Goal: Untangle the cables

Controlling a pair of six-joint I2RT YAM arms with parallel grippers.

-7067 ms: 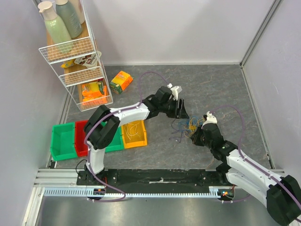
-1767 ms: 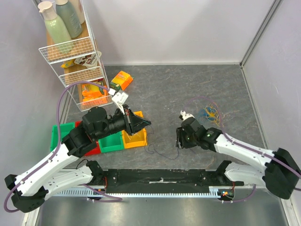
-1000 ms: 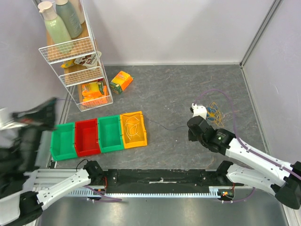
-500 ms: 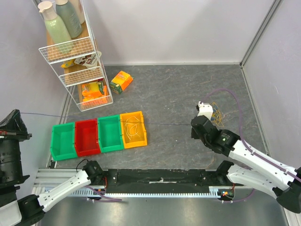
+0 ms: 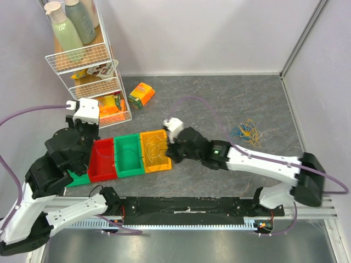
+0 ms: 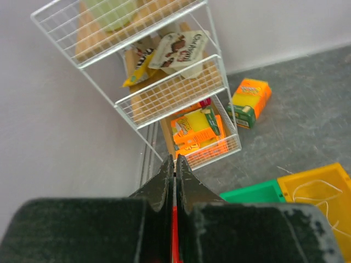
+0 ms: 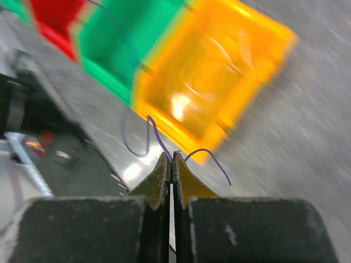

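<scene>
A small bunch of yellow, orange and blue cables (image 5: 245,133) lies on the grey floor at the right, away from both grippers. My right gripper (image 7: 173,156) is shut on a thin purple cable (image 7: 156,137) with one end curling free and the rest running across the bins to my left gripper. In the top view the right gripper (image 5: 171,152) sits at the right edge of the yellow bin (image 5: 159,163). A pale wire loop (image 5: 153,147) lies inside that bin. My left gripper (image 6: 175,159) is shut on the same cable. It hovers over the red bin (image 5: 101,164), pointing at the wire rack (image 6: 175,93).
A row of bins stands at the front left: green (image 5: 74,178), red, green (image 5: 129,156), yellow. The white wire rack (image 5: 90,82) with bottles and packets stands at the back left, an orange box (image 5: 141,94) beside it. Walls close the back and right.
The right arm has swept left from the cable bunch to the yellow bin, carrying the purple cable. The left arm has swung in over the bins. The taut line between them has gone slack.
</scene>
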